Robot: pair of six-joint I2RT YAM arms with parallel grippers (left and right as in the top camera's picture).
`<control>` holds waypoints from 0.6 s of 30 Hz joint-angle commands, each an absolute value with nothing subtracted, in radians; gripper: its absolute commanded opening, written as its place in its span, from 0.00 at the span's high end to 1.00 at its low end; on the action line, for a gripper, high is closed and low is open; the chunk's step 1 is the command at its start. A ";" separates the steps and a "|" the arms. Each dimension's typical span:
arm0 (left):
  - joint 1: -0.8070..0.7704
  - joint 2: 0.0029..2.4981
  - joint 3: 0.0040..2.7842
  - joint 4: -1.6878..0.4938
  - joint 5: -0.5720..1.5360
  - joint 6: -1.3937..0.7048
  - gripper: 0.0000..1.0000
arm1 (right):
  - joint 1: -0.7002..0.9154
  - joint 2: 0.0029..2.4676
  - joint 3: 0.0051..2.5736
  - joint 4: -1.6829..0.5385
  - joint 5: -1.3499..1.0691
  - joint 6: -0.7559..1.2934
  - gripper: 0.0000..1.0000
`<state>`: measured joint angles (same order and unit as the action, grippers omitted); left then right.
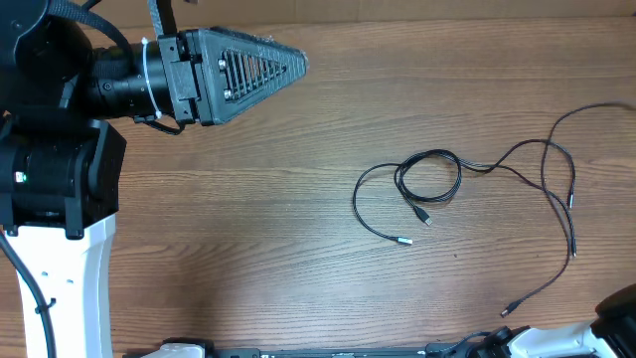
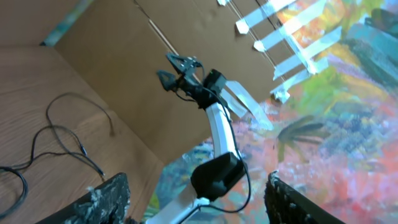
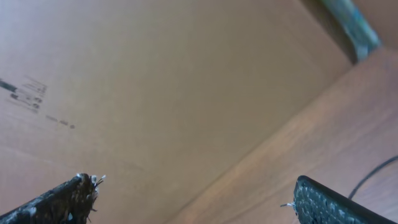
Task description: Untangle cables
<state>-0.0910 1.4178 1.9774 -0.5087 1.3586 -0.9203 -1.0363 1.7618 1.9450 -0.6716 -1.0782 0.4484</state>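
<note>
Thin black cables lie on the wooden table (image 1: 298,229), right of centre. One forms a loop (image 1: 429,177) with two plug ends (image 1: 404,240) trailing to the front. A longer strand (image 1: 556,169) runs off to the right edge and down to a plug (image 1: 505,311). My left gripper (image 1: 298,65) hovers at the back left, pointing right, well away from the cables. In the left wrist view it (image 2: 196,182) is open and empty, with the cables (image 2: 56,137) far off. My right gripper (image 3: 193,183) is open wide with nothing between its fingers; a bit of cable (image 3: 373,174) shows at its right.
The left arm's forearm and wrist fill the left side. Part of the right arm (image 1: 621,313) shows at the front right corner, and the left wrist view shows that arm (image 2: 214,124) raised. A brown cardboard wall (image 3: 155,74) stands behind the table.
</note>
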 commanded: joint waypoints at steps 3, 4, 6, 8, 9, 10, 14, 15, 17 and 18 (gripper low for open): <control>-0.084 1.430 1.991 -0.521 1.397 -0.889 0.30 | -1.006 1.789 1.963 -0.835 -0.994 0.313 0.00; -0.084 1.431 1.991 -0.521 1.398 -0.889 0.30 | -0.995 1.792 1.963 -0.892 -0.954 0.284 0.00; -0.085 1.431 1.991 -0.521 1.404 -0.889 0.30 | -0.965 1.798 1.956 -1.014 -0.840 0.212 0.00; -0.085 1.431 1.991 -0.521 1.406 -0.889 0.30 | -0.920 1.798 1.928 -1.116 -0.737 0.144 0.00; -0.085 1.431 1.991 -0.521 1.407 -0.890 0.29 | -0.897 1.798 1.911 -1.152 -0.712 0.101 0.00; -0.085 1.431 1.991 -0.521 1.407 -0.890 0.29 | -0.873 1.798 1.892 -1.178 -0.700 0.056 0.00; -0.086 1.431 1.991 -0.521 1.433 -0.889 0.28 | -0.760 1.798 1.781 -1.178 -0.693 -0.103 0.00; -0.086 1.431 1.991 -0.521 1.445 -0.889 0.28 | -0.730 1.798 1.748 -1.161 -0.671 -0.136 0.00; -0.086 1.431 1.991 -0.521 1.470 -0.890 0.27 | -0.677 1.798 1.690 -1.122 -0.570 -0.142 0.00; -0.086 1.431 1.991 -0.521 1.479 -0.892 0.27 | -0.653 1.798 1.663 -1.099 -0.512 -0.135 0.00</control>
<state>-0.0910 1.4261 1.9774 -0.5236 1.4223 -0.9092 -0.7082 1.7947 1.7206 -1.1252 -0.6708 -0.0387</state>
